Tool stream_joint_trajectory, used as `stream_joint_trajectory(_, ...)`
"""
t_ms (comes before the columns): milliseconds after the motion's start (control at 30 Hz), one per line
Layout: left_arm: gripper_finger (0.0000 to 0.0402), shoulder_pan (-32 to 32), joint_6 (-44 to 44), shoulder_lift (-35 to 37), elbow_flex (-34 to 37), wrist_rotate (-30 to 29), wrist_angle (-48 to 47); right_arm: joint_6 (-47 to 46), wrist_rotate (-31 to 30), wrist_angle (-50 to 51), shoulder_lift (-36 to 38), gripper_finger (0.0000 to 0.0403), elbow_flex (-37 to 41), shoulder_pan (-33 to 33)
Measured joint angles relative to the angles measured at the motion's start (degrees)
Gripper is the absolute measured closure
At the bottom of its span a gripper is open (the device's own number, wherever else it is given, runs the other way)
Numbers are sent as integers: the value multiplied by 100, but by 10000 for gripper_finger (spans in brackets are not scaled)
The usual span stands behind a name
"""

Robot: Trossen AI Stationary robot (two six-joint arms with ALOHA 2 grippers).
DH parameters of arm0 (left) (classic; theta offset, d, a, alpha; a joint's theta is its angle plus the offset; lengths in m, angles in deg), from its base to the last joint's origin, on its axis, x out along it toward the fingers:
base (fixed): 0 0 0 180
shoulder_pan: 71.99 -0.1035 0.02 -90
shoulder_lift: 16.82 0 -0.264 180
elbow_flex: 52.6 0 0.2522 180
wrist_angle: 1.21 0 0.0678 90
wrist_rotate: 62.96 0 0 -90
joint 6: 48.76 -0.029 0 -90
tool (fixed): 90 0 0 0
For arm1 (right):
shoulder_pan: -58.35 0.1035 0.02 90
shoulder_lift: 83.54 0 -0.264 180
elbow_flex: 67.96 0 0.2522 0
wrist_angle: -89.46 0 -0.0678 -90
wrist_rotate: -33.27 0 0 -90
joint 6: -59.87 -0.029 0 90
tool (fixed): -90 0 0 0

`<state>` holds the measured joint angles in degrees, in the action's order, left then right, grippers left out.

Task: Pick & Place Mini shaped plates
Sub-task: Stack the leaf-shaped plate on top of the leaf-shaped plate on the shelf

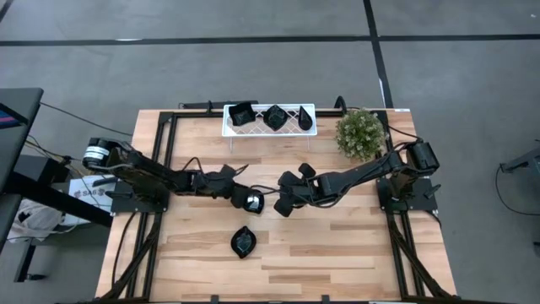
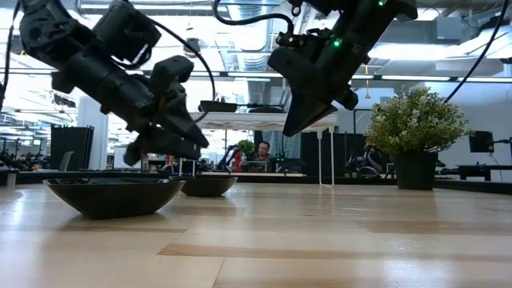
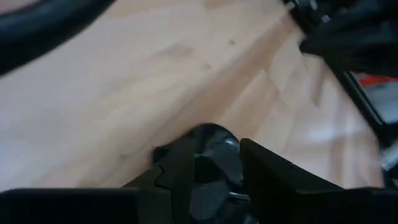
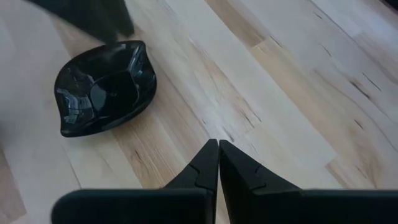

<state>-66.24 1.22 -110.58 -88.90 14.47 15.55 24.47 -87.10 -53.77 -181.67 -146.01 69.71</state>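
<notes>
Two glossy black mini plates lie flat on the wooden table: one [image 1: 251,201] near the middle and a leaf-shaped one [image 1: 243,241] closer to the near edge. Three more [image 1: 274,116] sit in the white lattice tray [image 1: 228,128] at the far edge. My left gripper [image 1: 240,196] is open just above the middle plate [image 3: 211,152], a finger on either side of it. In the low view it [image 2: 164,152] hangs clear of that plate's rim [image 2: 206,184]. My right gripper [image 1: 282,207] is shut and raised off the table [image 2: 296,124], just right of the middle plate. A leaf-shaped plate [image 4: 106,87] lies ahead of its tips [image 4: 217,144].
A potted plant [image 1: 361,133] stands at the far right corner beside the tray. Black frame rails run along the table's left, right and far sides. Bare wood lies right of the near plate and along the near edge. The two grippers are close together at mid-table.
</notes>
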Motion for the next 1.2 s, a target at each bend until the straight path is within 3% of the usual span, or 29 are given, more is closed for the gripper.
stream_joint_trajectory(233,270,-19,-2,954,306,-392,-916,0,32,31,0,395,0,-2)
stream_joint_trajectory(700,267,34,1485,990,859,-184,-960,149,32,-104,0,395,0,-63)
stream_joint_trajectory(867,237,34,1504,990,859,121,-930,149,32,-129,0,395,0,-61)
stream_joint_trajectory(1200,173,154,1547,964,856,85,-691,146,32,-129,0,395,0,-61)
